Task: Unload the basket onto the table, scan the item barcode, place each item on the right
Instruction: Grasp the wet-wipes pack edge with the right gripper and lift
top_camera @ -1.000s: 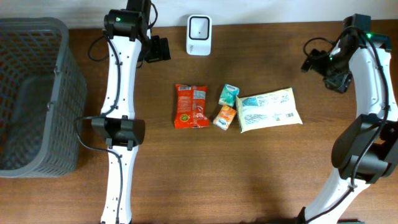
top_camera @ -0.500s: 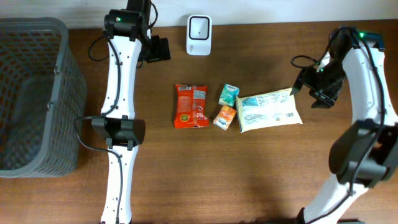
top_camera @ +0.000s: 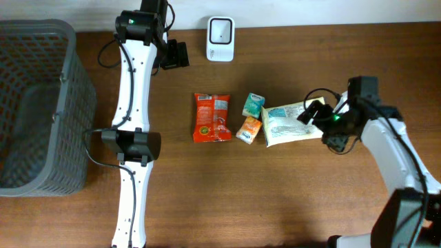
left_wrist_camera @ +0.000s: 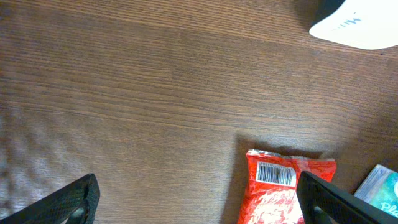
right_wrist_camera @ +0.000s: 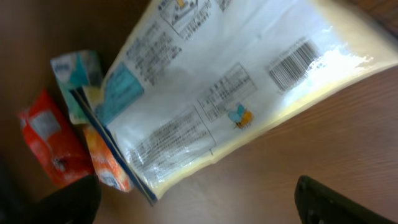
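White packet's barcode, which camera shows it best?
The right wrist view: the white packet fills the frame and its barcode stands out with separate bars. Overhead shows only part of the packet, and small, with the print too fine to read. The left wrist view misses it, showing the red packet instead.

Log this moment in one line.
left end effector: open, near scanner | right end effector: open, over white packet, nothing held | scan: not yet done
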Controlling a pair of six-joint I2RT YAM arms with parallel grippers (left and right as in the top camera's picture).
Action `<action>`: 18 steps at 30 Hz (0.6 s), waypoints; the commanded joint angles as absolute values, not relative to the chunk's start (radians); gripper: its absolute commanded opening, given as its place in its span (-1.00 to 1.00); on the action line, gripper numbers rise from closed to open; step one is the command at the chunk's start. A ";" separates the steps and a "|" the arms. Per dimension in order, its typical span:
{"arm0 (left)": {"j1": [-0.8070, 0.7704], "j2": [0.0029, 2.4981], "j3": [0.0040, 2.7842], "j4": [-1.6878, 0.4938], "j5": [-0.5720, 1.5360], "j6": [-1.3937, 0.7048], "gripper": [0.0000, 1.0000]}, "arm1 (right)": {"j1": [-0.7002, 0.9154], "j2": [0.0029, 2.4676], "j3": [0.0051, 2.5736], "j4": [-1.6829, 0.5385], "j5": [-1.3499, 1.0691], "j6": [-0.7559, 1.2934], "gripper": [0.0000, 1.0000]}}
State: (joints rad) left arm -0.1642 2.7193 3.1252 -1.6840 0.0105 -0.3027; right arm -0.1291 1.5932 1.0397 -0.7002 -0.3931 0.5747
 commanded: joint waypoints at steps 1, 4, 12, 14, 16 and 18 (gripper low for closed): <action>-0.167 2.716 3.129 -1.684 0.003 -0.297 0.98 | -0.123 1.637 0.940 -0.574 -0.491 0.723 0.97; -0.167 2.716 3.129 -1.684 0.003 -0.297 0.98 | -0.123 1.657 0.900 -0.495 -0.525 0.742 0.97; -0.167 2.716 3.129 -1.684 0.003 -0.297 0.98 | -0.123 1.727 0.873 -0.410 -0.501 0.808 0.97; -0.167 2.716 3.129 -1.684 0.003 -0.297 0.99 | -0.123 1.752 0.873 -0.385 -0.499 0.822 0.98; -0.167 2.716 3.129 -1.684 0.003 -0.297 0.98 | -0.123 1.776 0.873 -0.364 -0.473 0.821 0.76; -0.167 2.716 3.129 -1.684 0.003 -0.297 0.98 | -0.123 1.787 0.873 -0.361 -0.422 0.821 0.46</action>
State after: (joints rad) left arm -0.1642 2.7193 3.1249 -1.6836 0.0105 -0.3027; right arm -0.1291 1.7329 0.8856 -0.3599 -0.5102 0.8177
